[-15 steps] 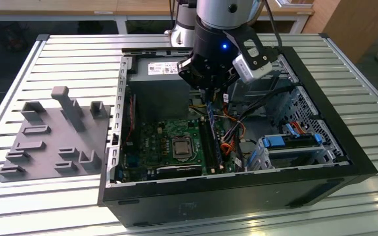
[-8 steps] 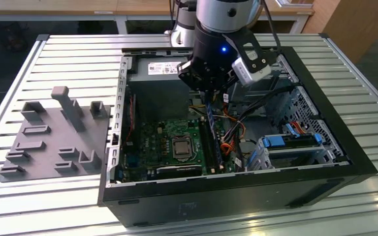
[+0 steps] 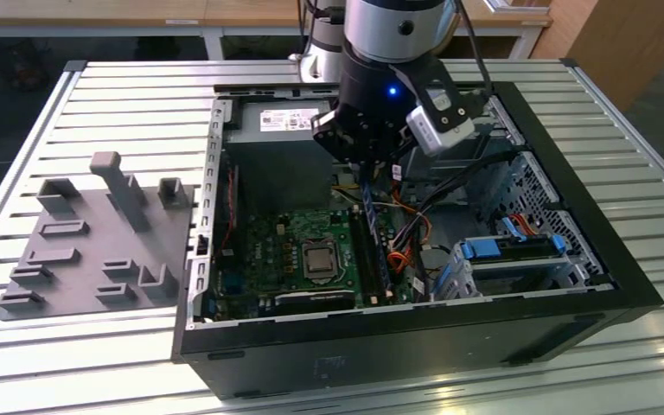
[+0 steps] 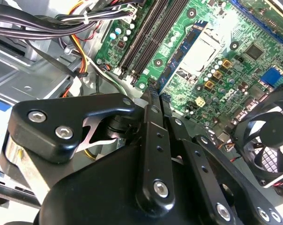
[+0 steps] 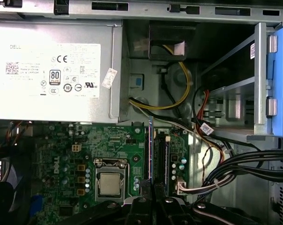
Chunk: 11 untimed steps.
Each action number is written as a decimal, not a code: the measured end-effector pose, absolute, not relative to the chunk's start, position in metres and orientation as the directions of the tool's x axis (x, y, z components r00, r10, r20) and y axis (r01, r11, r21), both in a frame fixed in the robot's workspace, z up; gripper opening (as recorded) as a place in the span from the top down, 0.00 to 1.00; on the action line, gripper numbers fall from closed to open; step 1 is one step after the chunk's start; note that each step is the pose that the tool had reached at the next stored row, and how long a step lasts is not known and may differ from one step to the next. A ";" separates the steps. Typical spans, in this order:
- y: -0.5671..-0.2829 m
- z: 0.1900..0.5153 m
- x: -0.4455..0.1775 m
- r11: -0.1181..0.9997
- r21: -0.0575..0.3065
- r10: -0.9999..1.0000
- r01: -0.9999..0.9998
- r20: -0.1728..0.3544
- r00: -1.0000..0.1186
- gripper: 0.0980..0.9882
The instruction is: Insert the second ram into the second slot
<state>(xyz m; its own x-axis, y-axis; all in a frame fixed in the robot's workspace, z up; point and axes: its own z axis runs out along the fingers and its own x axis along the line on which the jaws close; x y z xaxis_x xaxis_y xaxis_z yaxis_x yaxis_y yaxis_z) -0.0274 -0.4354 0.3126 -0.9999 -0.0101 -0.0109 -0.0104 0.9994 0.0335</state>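
Holding second ram edge-on in gripper, jaws nearly shut on it, over mobo DIMM slots. Keep stick parallel w/ target slot, notch lined up, press straight down, no tilt.

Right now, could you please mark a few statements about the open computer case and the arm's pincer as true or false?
1. The pincer holds the thin blue circuit-board stick on edge over the green motherboard. True.
2. The black computer case is closed. False: its upper side is open.
3. A grey plastic fixture lies outside the case, on the exterior view's left. True.
4. A cooler covers the silver processor. False: it is bare.
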 end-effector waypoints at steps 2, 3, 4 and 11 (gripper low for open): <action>-0.435 0.312 -0.027 0.999 0.033 -0.010 -0.010 -0.011 -1.000 0.96; -0.435 0.311 -0.027 0.999 0.033 -0.010 -0.010 -0.011 -1.000 0.96; -0.435 0.311 -0.027 0.999 0.033 -0.010 -0.010 -0.011 -1.000 0.96; -0.435 0.309 -0.027 0.999 0.033 -0.010 -0.010 -0.011 -1.000 0.96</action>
<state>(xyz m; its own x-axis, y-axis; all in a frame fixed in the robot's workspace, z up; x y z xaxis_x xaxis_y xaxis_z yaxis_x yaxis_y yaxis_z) -0.0274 -0.4354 0.3093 -0.9999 -0.0101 -0.0108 -0.0104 0.9994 0.0334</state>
